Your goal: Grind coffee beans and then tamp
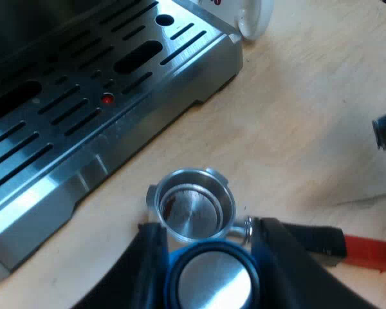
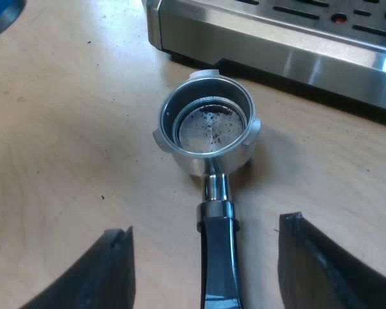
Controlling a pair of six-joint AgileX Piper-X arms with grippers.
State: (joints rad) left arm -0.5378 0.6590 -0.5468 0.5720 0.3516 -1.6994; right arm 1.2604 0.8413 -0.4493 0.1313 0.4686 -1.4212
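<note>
Two tools on this rig. Left tool (image 1: 209, 230) is clamped on the blue tamper (image 1: 211, 283), round metal face showing, right beside the holder (image 1: 194, 207). The holder lies on the bench (image 1: 296, 116) near the machine's drip tray (image 1: 83, 109). Mug (image 1: 254, 18) sits by the tray's corner. Right tool (image 2: 204, 230) is spread wide, one finger on either side of the holder's dark handle (image 2: 219, 257), not touching it. Just a few specks of grounds (image 2: 209, 122) inside the holder.
</note>
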